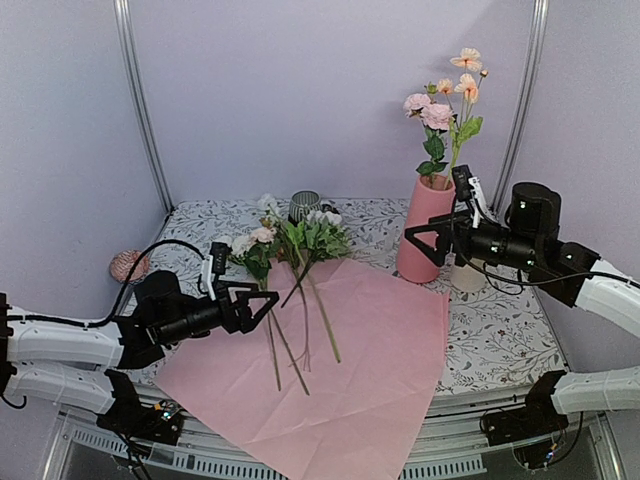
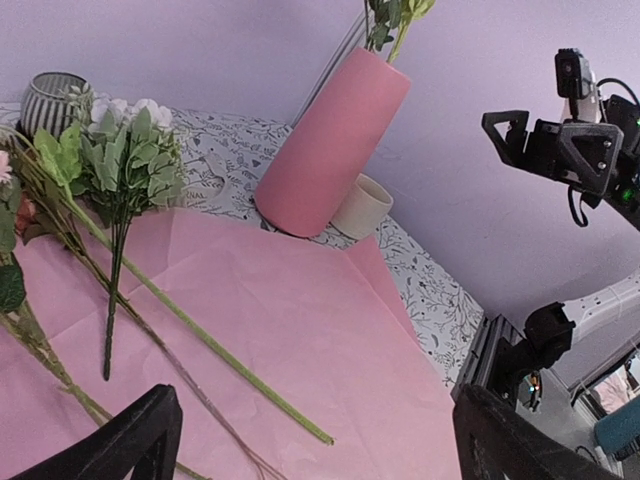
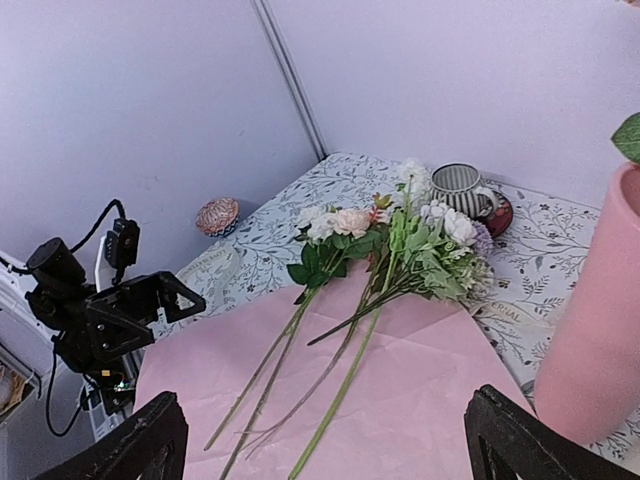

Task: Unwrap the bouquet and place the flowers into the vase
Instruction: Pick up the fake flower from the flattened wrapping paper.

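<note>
The bouquet lies unwrapped: its pale pink paper (image 1: 370, 350) is spread flat on the table. Several long-stemmed flowers (image 1: 300, 245) rest on it, heads toward the back wall, stems (image 3: 340, 360) fanned toward me. The tall pink vase (image 1: 423, 235) stands at the back right and holds a few pink and peach flowers (image 1: 445, 110). My left gripper (image 1: 266, 308) hovers open at the paper's left edge beside the stems, with nothing between its fingers (image 2: 130, 440). My right gripper (image 1: 420, 245) hangs open in the air just in front of the vase, also holding nothing.
A short cream cup (image 2: 360, 205) stands against the vase's right side. A striped mug (image 3: 460, 188) beside a dark red object sits behind the flower heads. A small patterned bowl (image 3: 217, 215) lies at the far left of the floral tablecloth (image 1: 500, 330).
</note>
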### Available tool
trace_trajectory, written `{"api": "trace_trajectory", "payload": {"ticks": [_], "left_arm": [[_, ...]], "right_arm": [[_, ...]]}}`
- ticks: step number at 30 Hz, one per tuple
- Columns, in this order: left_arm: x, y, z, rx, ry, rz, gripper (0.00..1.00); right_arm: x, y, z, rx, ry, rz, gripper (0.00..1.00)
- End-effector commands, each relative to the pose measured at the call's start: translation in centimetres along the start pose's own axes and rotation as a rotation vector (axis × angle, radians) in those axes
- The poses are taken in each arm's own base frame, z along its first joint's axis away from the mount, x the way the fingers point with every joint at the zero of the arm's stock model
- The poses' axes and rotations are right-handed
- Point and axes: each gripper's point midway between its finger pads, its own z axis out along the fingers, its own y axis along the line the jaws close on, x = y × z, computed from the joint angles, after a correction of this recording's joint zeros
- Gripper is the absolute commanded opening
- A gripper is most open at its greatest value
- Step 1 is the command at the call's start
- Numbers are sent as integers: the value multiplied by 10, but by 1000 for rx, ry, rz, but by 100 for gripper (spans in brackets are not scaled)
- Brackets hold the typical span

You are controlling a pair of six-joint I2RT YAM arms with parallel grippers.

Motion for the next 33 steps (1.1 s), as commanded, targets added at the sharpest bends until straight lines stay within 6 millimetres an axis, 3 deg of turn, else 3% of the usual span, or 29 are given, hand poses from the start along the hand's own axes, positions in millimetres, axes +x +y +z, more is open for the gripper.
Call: {"api": "trace_trajectory", "payload": {"ticks": [1,12,18,23,27,33], "left_arm": [[-2,3,4,-27,11,-11,97],[18,19,14,-89,94,-35,93],[35,39,21,-163,178,-79,78],[46,58,19,-220,229,-113,65],[50,68,15,-263,253,-95,64],[53,76,9,-312,283,-67,72]], "right_arm": [[12,7,19,-63,17,0,99],[57,0,58,-80,117,34,99],[79,-12,76,-57,174,43,99],[81,-42,88,99,165,51,99],[74,-52,96,151,142,77,99],[87,-48,103,66,134,74,99]]}}
